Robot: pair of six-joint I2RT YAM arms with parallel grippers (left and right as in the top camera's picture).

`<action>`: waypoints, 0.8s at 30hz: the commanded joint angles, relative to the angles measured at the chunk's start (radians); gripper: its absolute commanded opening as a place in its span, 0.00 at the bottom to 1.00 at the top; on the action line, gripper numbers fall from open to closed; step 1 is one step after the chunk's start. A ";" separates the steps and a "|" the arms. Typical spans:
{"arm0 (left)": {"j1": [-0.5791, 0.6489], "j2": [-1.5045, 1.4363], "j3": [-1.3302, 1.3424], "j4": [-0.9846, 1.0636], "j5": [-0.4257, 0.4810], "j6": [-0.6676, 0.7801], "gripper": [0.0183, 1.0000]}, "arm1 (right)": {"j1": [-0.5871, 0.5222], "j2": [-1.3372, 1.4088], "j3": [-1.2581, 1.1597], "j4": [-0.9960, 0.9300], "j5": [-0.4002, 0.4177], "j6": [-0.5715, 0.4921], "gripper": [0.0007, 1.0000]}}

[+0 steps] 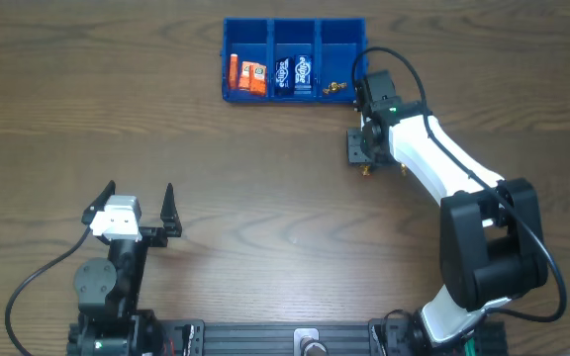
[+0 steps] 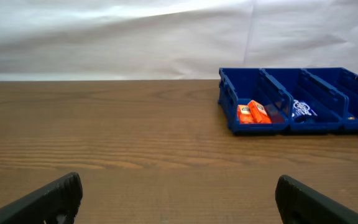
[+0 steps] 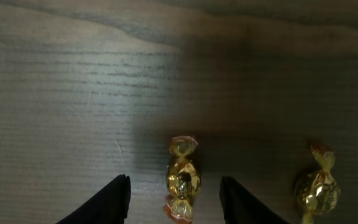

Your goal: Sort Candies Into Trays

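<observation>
Two gold-foil twist-wrapped candies lie loose on the brown wood-grain tabletop, just short of the blue plastic three-compartment tray, and I have the right gripper hanging low over one of them. Its jaws are spread, with that candy lying between the two black fingers and touching neither, as far as I can tell from the wrist camera; the other loose candy sits beside it, outside the fingers. From overhead the tray's left compartment holds orange-wrapped candies, the middle one blue-wrapped candies, and the right one a single small gold piece, so I judge the sort to be well along, with the gold ones left to do. The step in hand looks like the pick of the first gold candy. What I'd want next is a short drop to the wood and a close on the round body rather than on the twisted ends, which could slip out, then a lift and a carry to the right compartment. The left gripper waits near its own base, well apart from all this, jaws spread and holding nothing
</observation>
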 commanded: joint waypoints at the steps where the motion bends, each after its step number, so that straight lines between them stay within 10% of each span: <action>1: 0.003 -0.006 -0.020 -0.033 0.009 0.007 1.00 | -0.002 0.006 -0.023 0.003 0.003 0.008 0.49; 24: 0.003 -0.006 -0.020 -0.033 0.009 0.007 1.00 | -0.015 0.091 -0.029 0.027 0.029 0.008 0.49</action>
